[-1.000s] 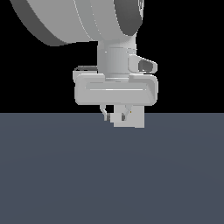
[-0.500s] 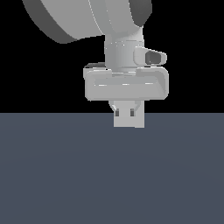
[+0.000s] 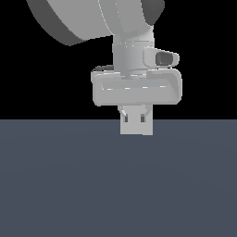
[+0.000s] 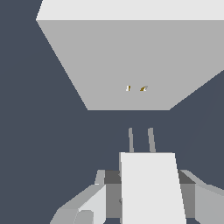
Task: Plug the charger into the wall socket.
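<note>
Two thin prongs face the wall socket (image 4: 131, 65) just ahead as my gripper (image 3: 136, 121) clamps the charger (image 4: 151, 188) by its flat sides, which I judge light, rigid, slightly slippery.

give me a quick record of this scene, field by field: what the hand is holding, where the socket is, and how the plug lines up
hand: shut on the charger, above the dark floor
charger: white block, two prongs pointing at the wall socket
wall socket: grey panel ahead in the wrist view, two small holes visible
gap: prongs not yet in the socket, floor shows between them
alignment: prongs look roughly in line with the holes
exterior view: socket visible behind the gripper fingers
</note>
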Controlling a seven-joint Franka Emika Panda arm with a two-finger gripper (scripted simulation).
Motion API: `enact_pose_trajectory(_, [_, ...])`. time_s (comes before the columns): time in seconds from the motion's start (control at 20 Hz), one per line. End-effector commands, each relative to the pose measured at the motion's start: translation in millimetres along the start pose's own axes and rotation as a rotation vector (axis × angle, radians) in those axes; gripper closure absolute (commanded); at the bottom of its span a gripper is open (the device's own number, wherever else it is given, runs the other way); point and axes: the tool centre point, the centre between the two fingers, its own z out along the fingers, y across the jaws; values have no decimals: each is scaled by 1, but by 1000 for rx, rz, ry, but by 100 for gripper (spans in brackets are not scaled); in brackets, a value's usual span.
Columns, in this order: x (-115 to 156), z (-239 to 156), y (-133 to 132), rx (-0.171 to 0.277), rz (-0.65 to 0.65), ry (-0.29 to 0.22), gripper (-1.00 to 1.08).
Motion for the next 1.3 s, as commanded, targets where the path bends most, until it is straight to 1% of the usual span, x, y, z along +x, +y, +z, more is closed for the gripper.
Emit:
enact_pose_trajectory(0.0, [0, 0, 0, 0, 0, 0, 108])
enact_pose_trajectory(0.35, [9, 3, 0, 0, 0, 0, 108])
enact_pose_trajectory(0.9, [43, 15, 0, 0, 0, -1, 108])
enact_pose_trajectory(1.25, [47, 17, 0, 0, 0, -1, 108])
